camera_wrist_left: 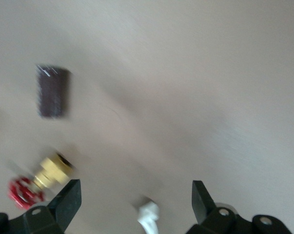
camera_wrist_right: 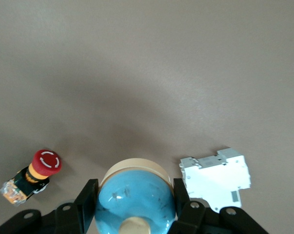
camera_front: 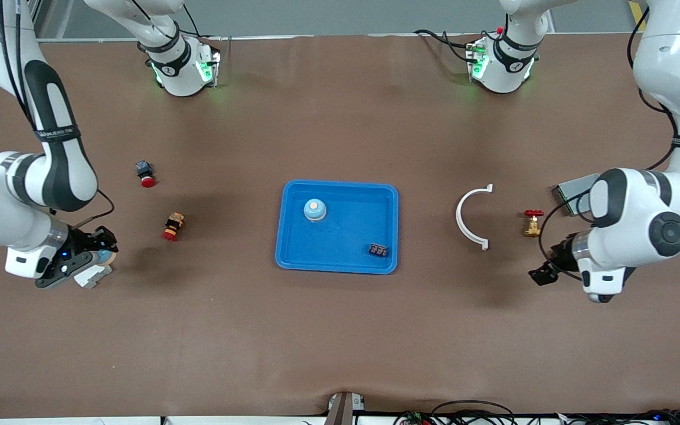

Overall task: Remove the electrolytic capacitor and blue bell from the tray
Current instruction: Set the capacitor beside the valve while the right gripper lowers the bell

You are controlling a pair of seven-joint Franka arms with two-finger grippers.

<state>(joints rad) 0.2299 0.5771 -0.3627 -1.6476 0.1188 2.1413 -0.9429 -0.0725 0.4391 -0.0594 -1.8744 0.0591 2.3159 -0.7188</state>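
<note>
The right gripper (camera_front: 101, 260), at 9 o'clock from the tray (camera_front: 293, 260), is clamped across a blue bell (camera_wrist_right: 134, 197). A second bell (camera_front: 314, 209) sits at the tray's 11 o'clock. The left gripper (camera_front: 543, 274), at 3 o'clock, hangs wide open and empty. The bell's hard, glossy dome looks light but slippery, so its rim is likely the surer hold.

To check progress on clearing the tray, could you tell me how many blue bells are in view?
2. One blue bell stands in the tray; the other is gripped by the right gripper over the table, beside a white breaker.
</note>
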